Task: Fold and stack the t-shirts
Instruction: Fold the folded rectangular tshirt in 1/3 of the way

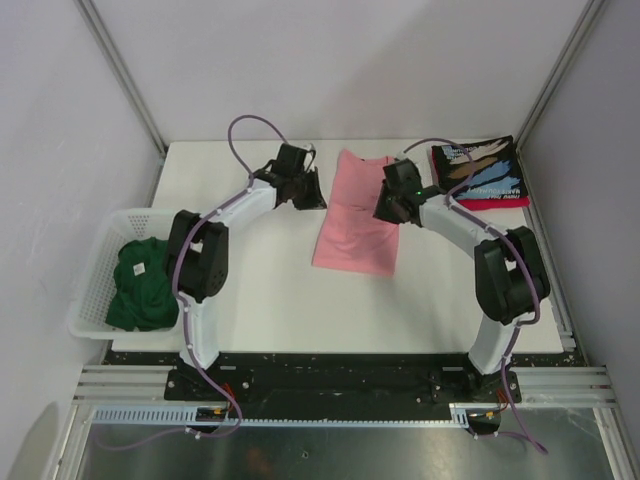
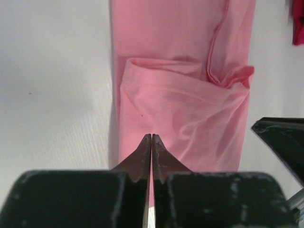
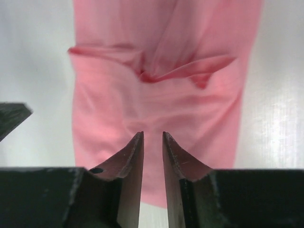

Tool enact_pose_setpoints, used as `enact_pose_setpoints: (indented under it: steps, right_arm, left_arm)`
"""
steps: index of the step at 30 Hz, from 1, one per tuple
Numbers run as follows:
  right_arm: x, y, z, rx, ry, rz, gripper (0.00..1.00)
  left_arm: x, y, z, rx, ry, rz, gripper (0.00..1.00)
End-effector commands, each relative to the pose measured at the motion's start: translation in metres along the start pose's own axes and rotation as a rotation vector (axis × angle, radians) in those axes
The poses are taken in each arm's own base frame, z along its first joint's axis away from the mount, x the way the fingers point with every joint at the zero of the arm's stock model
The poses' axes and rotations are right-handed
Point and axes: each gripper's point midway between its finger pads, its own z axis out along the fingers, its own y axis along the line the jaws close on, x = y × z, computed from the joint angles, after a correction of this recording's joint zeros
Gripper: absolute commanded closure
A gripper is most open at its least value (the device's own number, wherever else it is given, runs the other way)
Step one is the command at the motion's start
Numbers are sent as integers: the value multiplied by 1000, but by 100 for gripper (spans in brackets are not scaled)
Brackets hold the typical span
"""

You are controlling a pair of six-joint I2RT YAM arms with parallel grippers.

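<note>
The light pink t-shirt [image 1: 358,215] lies on the table, folded into a long strip, with its near end doubled over in a loose creased fold [image 2: 185,102]. My left gripper [image 1: 308,188] hovers at the strip's left edge; its jaws are shut with nothing between them [image 2: 151,137]. My right gripper [image 1: 392,208] hovers over the strip's right side, jaws a narrow gap apart and empty [image 3: 152,135]. The black printed t-shirt [image 1: 478,168] lies folded on the red one [image 1: 495,203] at the back right. The dark green t-shirt [image 1: 140,285] is bunched in the basket.
The white slatted basket [image 1: 92,290] stands off the table's left edge. The table [image 1: 260,300] is white, with metal frame posts at the back corners. A right gripper finger [image 2: 285,137] shows in the left wrist view, and a left gripper finger [image 3: 12,116] in the right wrist view.
</note>
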Motion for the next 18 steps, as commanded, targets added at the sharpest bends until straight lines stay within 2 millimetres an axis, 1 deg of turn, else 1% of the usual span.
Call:
enact_pose_setpoints:
  steps: [1,4,7,10,12,14,18]
  right_arm:
    - [10,27,6,-57,17,-65,75]
    - [16,31,22,-64,45,-79,77]
    - [13,32,39,-48,57,-96,77]
    - [7,27,63,-9,73,-105,76]
    - [1,24,77,10,81,-102,74]
    - [-8,28,86,12,80,-99,71]
    - [-11,36,93,22,92,-112,62]
  left_arm:
    - [22,-20,3,72,53,27,99]
    - [30,-26,13,100,85,26,100]
    - [31,-27,22,113,98,26,100]
    - [30,-26,29,114,103,33,100]
    - [30,-23,34,110,107,32,100]
    - [30,-20,38,106,110,32,100]
    - [27,-16,42,103,107,28,100]
